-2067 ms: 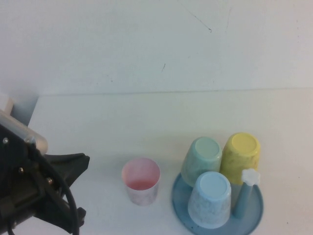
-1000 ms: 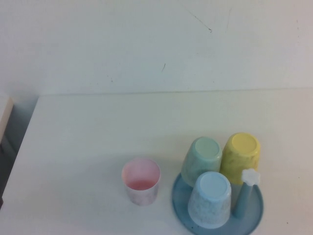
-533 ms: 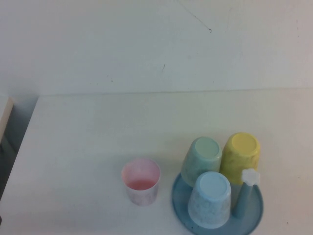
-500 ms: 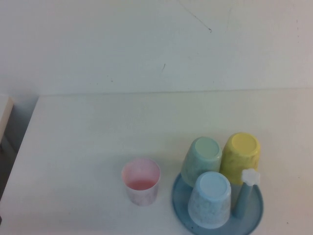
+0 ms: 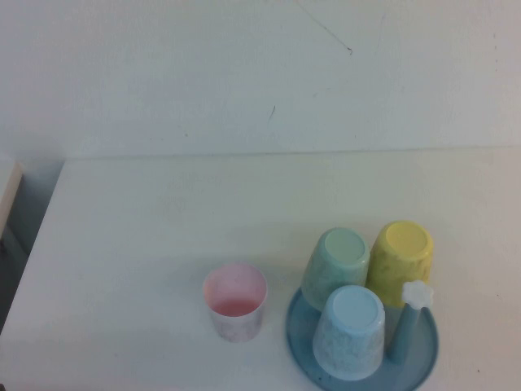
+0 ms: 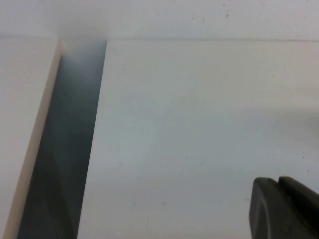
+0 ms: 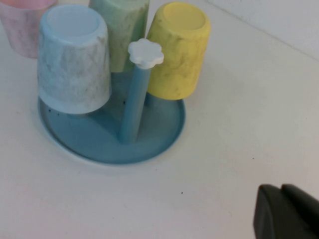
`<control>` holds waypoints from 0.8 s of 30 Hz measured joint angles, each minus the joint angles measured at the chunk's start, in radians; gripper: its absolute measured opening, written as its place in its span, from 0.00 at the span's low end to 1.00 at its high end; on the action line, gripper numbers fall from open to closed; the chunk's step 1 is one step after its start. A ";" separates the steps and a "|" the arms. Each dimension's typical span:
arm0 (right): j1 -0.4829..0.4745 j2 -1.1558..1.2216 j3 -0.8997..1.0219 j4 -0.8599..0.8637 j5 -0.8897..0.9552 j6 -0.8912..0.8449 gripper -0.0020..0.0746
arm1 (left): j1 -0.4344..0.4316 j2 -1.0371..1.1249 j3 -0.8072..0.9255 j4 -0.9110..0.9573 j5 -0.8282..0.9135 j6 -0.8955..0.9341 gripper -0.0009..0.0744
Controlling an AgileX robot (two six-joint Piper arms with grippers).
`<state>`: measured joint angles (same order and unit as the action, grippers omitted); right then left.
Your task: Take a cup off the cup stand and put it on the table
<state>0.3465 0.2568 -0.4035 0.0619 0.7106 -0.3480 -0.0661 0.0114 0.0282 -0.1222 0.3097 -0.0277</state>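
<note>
The cup (image 5: 234,300) stands upright on the surface (image 5: 163,228), just beside the cup stand (image 5: 423,358). The left gripper (image 6: 286,209) has withdrawn from it; the right gripper (image 7: 286,211) hangs near the stand. Finger states: both shut, empty. Task apparently complete.

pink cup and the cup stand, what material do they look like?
Both look like moulded plastic, though not certain. The cup, upright on the table beside the stand, is matte pale pink with grey speckles. The cup stand is smooth blue-grey with a slight sheen and a white flower-capped peg. Left gripper and right gripper show only as dark tips, clear of both.
</note>
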 joint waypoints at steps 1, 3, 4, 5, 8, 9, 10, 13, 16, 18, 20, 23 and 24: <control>0.000 0.000 0.000 0.002 0.000 0.000 0.02 | 0.000 0.000 0.000 -0.005 0.002 0.003 0.01; 0.000 0.000 0.000 0.002 0.000 0.000 0.02 | 0.000 0.000 0.000 -0.009 0.004 0.005 0.01; 0.000 0.000 0.000 0.002 0.000 0.000 0.02 | 0.000 0.000 -0.002 -0.010 0.004 0.005 0.01; 0.000 0.000 0.000 0.002 0.000 0.000 0.02 | 0.000 0.000 -0.002 -0.012 0.006 0.007 0.01; 0.000 0.000 0.000 0.002 0.000 0.000 0.02 | 0.000 0.000 -0.002 -0.015 0.008 0.011 0.01; 0.000 0.000 0.000 0.002 0.000 0.000 0.02 | 0.000 0.000 -0.002 -0.015 0.008 0.011 0.01; 0.000 0.000 0.000 0.002 0.000 0.000 0.02 | 0.000 -0.001 -0.002 -0.015 0.009 0.011 0.01; 0.000 0.000 0.000 0.002 0.000 0.000 0.02 | 0.000 -0.002 -0.002 -0.015 0.009 0.011 0.01; 0.000 0.000 0.000 0.002 0.000 0.000 0.02 | 0.000 -0.002 -0.002 -0.015 0.009 0.011 0.01; 0.000 0.000 0.000 0.002 0.000 0.000 0.02 | 0.000 -0.002 -0.002 -0.015 0.010 0.011 0.01; 0.000 0.000 0.000 0.002 0.000 0.000 0.02 | 0.000 -0.002 -0.002 -0.015 0.010 0.011 0.01; 0.000 0.000 0.000 0.002 0.000 0.000 0.02 | 0.000 -0.002 -0.002 -0.015 0.010 0.013 0.01; 0.000 0.000 0.000 0.002 0.000 0.000 0.02 | 0.000 -0.002 -0.002 -0.015 0.010 0.013 0.01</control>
<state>0.3465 0.2568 -0.4035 0.0635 0.7106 -0.3477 -0.0661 0.0092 0.0264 -0.1367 0.3200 -0.0151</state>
